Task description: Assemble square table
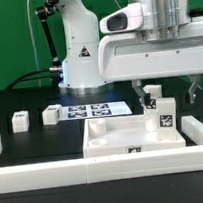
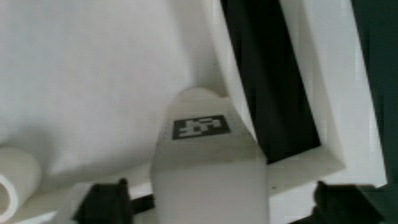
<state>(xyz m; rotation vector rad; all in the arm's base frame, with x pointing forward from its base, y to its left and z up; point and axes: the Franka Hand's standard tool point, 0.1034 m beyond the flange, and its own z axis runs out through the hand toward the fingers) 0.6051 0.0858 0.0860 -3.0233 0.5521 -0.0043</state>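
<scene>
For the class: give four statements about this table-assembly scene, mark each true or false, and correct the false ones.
1. A tagged leg stands upright between the fingers of the end effector. True.
2. The tabletop is black. False: it is white.
3. Two loose legs lie on the dark table at the exterior view's left. True.
4. The marker board lies inside the tabletop. False: it lies flat on the dark table behind the tabletop.

Leg (image 1: 165,114) upright on tabletop (image 1: 105,141) cnr; marker board (image 1: 98,110) behind.
</scene>
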